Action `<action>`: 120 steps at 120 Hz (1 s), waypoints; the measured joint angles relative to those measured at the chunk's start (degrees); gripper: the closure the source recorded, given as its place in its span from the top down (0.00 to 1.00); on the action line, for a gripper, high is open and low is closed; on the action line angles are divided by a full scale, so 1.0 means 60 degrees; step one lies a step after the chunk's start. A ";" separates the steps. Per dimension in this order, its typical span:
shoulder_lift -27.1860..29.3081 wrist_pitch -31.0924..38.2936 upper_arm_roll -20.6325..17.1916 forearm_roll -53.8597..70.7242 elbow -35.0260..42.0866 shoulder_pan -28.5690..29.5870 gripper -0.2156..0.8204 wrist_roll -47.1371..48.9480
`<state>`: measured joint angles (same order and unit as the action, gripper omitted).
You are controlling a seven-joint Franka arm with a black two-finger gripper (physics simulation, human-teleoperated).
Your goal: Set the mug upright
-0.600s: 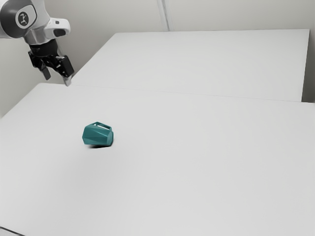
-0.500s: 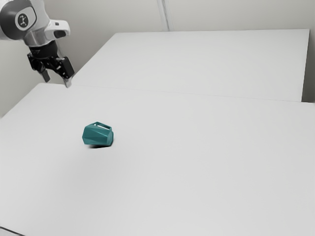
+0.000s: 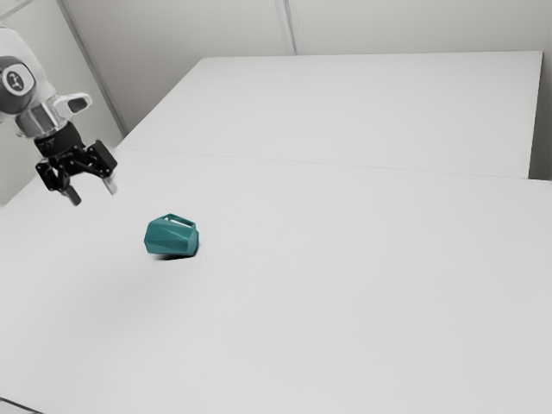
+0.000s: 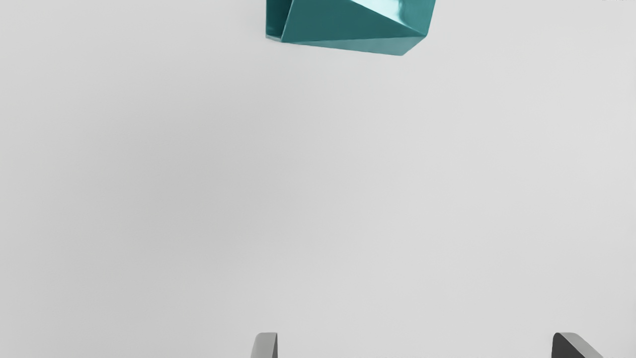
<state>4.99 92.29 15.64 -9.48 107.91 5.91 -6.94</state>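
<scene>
Two fingers (image 4: 265, 345) of the black tool (image 3: 92, 193) stand wide apart with nothing between them, raised above the table (image 3: 362, 285) at the exterior view's left. Next along toward the exterior view's right comes the teal mug (image 3: 172, 238), well apart from the tool and lying on its side on the table, so it is not upright. Its handle (image 3: 181, 221) is on the upper side of the body. Beyond the mug, the pale tabletop runs on to the exterior view's right.

The mug looks rigid and hard, probably ceramic or firm plastic, and I would expect it to be fairly light. Its faceted walls have a gloss in the wrist view, so they may slip if the pads meet a slanted face or an edge. I would take it across the body, on opposite walls, with the handle kept out of the grip, then lift a little and turn it base down. Pinching the handle alone could let it swing; a drop might chip the rim if it is ceramic.
</scene>
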 joint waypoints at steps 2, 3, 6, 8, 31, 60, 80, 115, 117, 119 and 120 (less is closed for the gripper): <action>-0.0124 0.0039 0.0000 -0.0139 0.0029 0.0118 0.79 -0.0090; -0.0178 0.0059 0.0000 -0.0205 0.0041 0.0173 0.79 -0.0136; -0.0369 0.0139 0.0000 -0.0419 0.0063 0.0336 0.79 -0.0289; -0.0488 0.0192 0.0000 -0.0562 0.0072 0.0435 0.79 -0.0395; -0.1549 0.0586 0.0040 -0.2326 0.0039 0.1267 0.79 -0.1935; -0.2906 0.0869 0.0201 -0.3710 -0.0442 0.1524 0.79 -0.4205; -0.3774 0.0862 0.0219 -0.4443 -0.0797 0.1692 0.79 -0.5613; -0.5000 0.0692 0.0257 -0.5332 -0.1651 0.1709 0.79 -0.7707; -0.5027 0.0683 0.0259 -0.5387 -0.1648 0.1710 0.79 -0.7809; -0.5047 0.0676 0.0260 -0.5437 -0.1644 0.1710 0.79 -0.7909; -0.5060 0.0672 0.0261 -0.5461 -0.1642 0.1710 0.79 -0.7958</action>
<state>-25.38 96.32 17.20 -42.25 98.05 16.17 -54.69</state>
